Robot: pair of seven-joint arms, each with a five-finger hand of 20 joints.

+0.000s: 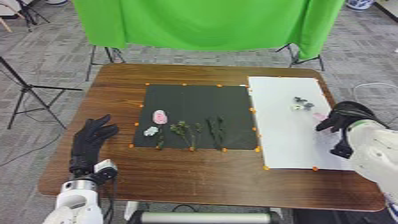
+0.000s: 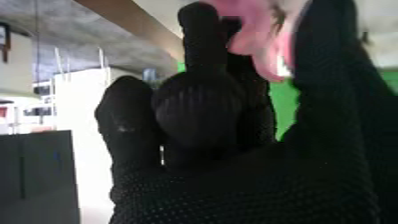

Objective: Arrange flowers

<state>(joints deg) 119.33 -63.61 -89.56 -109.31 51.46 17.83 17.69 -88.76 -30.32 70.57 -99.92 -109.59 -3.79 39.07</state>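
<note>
Appears to be at pickup stage. Find pink flower (image 1: 320,116) at 3 o'clock over white sheet (image 1: 280,145), grasped by right hand (image 1: 354,111). Note left hand (image 1: 87,142) at 8 o'clock, fingers relaxed. Probably calls for secure hold, then carrying toward 9 o'clock, onto dark mat (image 1: 182,102).

A pink flower (image 1: 160,117), a white flower (image 1: 151,131) and green stems (image 1: 181,130) lie on the dark mat (image 1: 191,97) beside white paper (image 1: 289,142)

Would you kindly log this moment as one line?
Arrange flowers | right hand: at pink flower, over white sheet | left hand: open, left side of table | black sheet: second pink bloom, white flower, greenery
</note>
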